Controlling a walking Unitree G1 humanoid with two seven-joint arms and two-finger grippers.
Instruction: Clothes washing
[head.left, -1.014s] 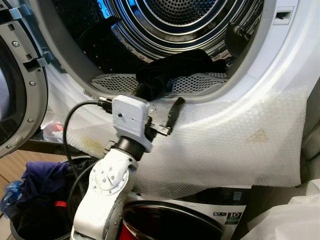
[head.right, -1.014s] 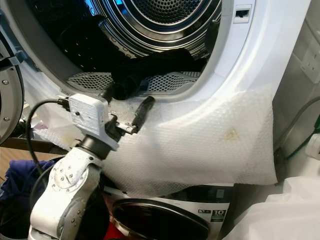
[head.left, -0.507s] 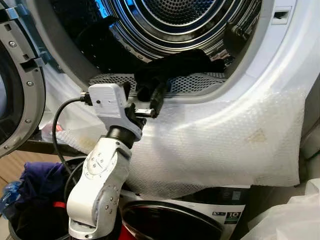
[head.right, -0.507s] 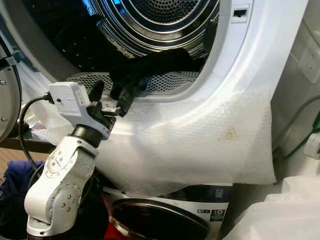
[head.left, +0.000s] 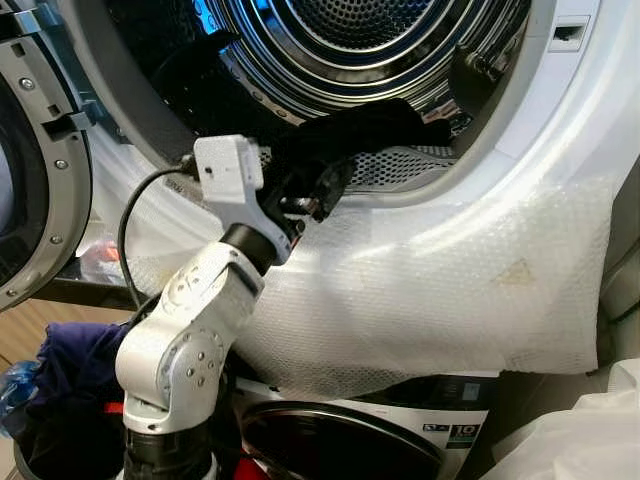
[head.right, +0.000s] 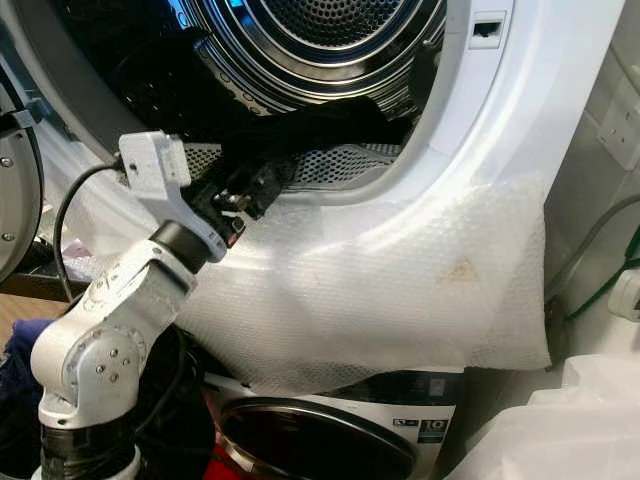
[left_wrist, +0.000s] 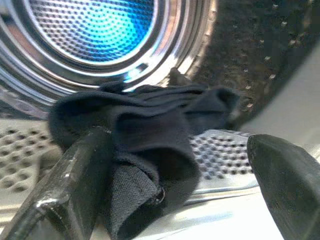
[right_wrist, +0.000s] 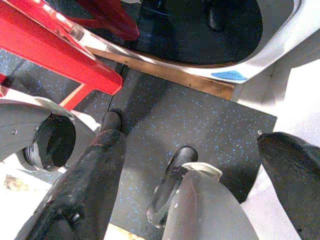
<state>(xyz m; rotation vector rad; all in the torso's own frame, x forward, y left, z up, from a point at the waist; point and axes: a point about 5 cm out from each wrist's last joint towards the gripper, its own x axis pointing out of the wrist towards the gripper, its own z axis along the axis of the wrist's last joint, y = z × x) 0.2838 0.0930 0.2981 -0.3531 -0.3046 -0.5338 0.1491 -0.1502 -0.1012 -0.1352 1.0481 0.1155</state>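
White washing-machine housing (head.left: 560, 150) is filling the background, its open drum (head.left: 370, 40) glinting blue and silver, with bubble wrap (head.left: 450, 290) hanging over the front below the opening. A dark garment (head.left: 350, 135) is lying draped over the perforated lip of the door opening, partly spilling outward. The left tool (head.left: 310, 195) is reaching up to that lip with its fingers spread wide, one finger (left_wrist: 70, 185) pressing against the cloth and the other (left_wrist: 287, 185) standing well clear; it is not clamping anything. The right tool (right_wrist: 195, 165) is hanging with fingers apart above a speckled dark floor (right_wrist: 200, 115). More dark laundry (head.left: 70, 370) is sitting in a basket at lower left.
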